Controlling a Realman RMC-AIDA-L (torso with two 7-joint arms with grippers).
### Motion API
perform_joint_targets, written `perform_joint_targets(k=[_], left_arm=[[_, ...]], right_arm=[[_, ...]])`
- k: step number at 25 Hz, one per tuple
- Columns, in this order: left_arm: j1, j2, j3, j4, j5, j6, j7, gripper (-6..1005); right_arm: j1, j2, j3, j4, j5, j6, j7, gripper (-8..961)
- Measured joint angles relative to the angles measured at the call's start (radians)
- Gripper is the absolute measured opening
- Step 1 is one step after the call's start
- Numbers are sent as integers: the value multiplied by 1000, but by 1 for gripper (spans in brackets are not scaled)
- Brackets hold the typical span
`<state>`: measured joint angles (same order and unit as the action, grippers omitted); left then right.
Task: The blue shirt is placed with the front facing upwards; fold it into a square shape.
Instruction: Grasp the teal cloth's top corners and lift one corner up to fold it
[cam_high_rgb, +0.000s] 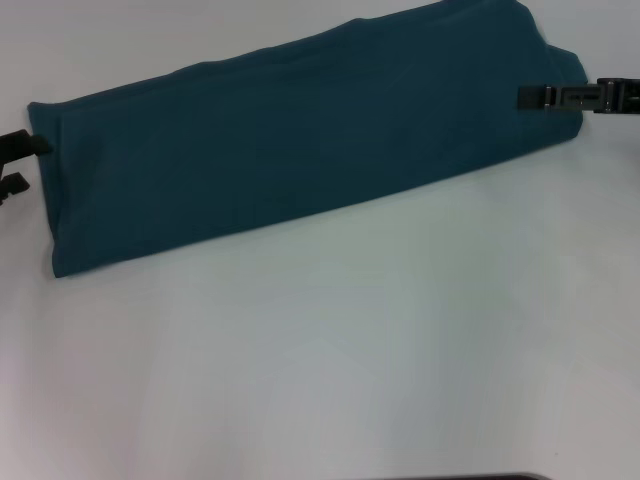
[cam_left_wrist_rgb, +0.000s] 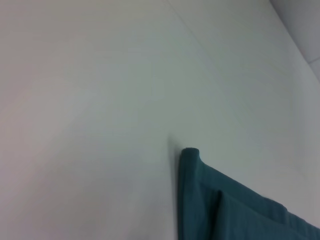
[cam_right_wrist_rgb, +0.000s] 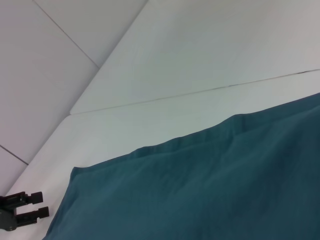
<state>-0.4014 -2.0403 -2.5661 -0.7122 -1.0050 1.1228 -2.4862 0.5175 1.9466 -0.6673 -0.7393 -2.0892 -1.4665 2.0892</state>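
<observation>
Overhead head view, 2 close wrist views

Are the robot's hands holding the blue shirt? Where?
The right gripper is closed over the blue shirt at its right end, holding nothing. The left gripper sits open beside the left end, holding nothing.

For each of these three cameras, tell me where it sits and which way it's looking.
Head: on the robot's head, looking forward and down at the shirt on the table; left tool and right tool show at its ends.
Left wrist: on the left arm, looking at a shirt corner; no tool shows.
Right wrist: on the right arm, looking across the shirt toward the left tool.
All three share the shirt.
</observation>
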Motion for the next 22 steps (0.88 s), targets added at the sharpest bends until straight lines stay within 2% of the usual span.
perform_joint_targets(k=[4,22], left_arm=[[1,-8,6,-3,0,-14,11,721],[12,-8,21,5,0,2,46,723]], right_arm=[[-2,0,1,0,0,0,0,899],[-3,-2,5,0,0,0,-1,896]])
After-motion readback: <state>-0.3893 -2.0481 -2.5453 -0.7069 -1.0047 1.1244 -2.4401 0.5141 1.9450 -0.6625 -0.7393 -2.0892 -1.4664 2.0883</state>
